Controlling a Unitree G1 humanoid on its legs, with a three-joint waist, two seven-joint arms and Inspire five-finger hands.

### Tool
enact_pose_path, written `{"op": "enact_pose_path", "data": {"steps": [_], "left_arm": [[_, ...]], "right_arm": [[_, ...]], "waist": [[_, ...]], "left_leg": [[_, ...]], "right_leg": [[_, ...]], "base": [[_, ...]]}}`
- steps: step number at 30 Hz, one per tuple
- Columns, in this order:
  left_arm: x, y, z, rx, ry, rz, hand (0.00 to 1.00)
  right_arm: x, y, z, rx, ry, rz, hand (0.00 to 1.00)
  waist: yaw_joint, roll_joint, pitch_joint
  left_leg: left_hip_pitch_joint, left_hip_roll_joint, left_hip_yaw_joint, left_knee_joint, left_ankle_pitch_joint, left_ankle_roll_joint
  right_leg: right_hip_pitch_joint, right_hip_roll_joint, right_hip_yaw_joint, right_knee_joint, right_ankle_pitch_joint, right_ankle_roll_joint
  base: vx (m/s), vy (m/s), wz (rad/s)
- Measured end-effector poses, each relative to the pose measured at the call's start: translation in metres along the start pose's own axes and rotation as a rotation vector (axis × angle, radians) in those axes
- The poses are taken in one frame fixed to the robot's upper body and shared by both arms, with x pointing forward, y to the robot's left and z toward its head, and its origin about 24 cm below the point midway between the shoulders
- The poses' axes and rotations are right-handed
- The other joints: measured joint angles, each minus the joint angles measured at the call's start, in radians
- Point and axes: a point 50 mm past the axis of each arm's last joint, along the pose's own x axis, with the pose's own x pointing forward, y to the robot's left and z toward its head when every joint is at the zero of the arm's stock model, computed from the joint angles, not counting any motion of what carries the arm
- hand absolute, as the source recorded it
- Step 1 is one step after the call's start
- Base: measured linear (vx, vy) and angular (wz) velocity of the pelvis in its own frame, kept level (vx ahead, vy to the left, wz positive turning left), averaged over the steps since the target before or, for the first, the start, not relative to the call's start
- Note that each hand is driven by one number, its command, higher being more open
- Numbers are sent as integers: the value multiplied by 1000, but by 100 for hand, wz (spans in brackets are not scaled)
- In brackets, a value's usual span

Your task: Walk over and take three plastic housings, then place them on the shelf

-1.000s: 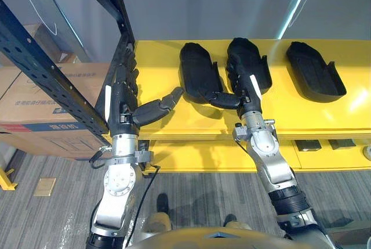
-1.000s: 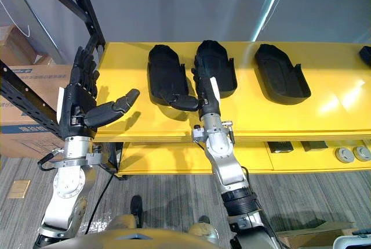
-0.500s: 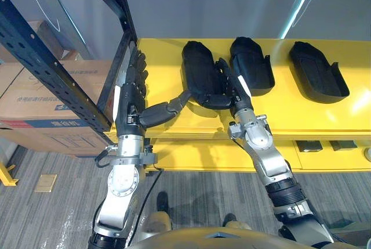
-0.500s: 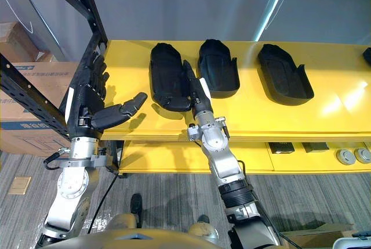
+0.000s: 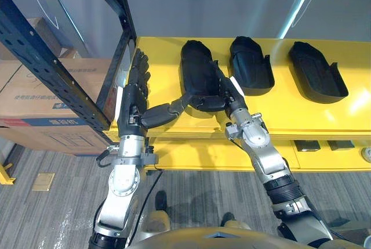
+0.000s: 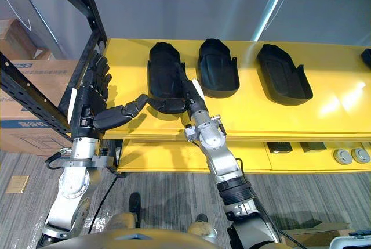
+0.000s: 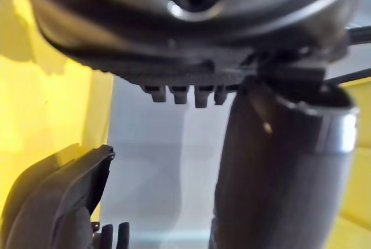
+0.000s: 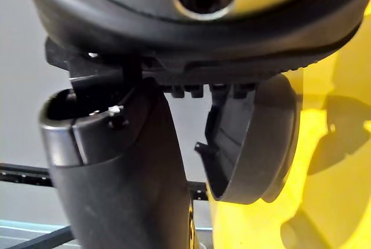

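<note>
The right hand (image 5: pixel 227 91) rests unclenched against the left housing (image 5: pixel 196 66), on its right side; the left hand (image 5: pixel 132 95), likewise released, hovers left of it.

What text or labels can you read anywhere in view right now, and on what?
Cardboard box: one printed line above a blue strip, too small to read.
Left housing, middle housing, right housing, yellow shelf: no print seen.
</note>
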Motion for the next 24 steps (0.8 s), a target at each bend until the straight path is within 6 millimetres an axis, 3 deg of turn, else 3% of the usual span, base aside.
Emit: {"op": "enact_pose_path", "data": {"steps": [12,24], "left_arm": [[0,-3,0,-7,3,-11,100],[-2,-6,-9,-4,45,-35,100]], "right_arm": [[6,15,8,-21,-28,117,100],[13,11,13,-68,-42,83,100]], "waist": [[8,-2,5],[21,-1,6]], "left_leg": [[0,0,-2,0,-1,-1],[-1,-1,-15,0,5,4]], "right_leg": [[1,0,-2,0,0,-2],[3,-1,-14,12,-8,-6]], "base": [[0,0,0],[0,0,2]]}}
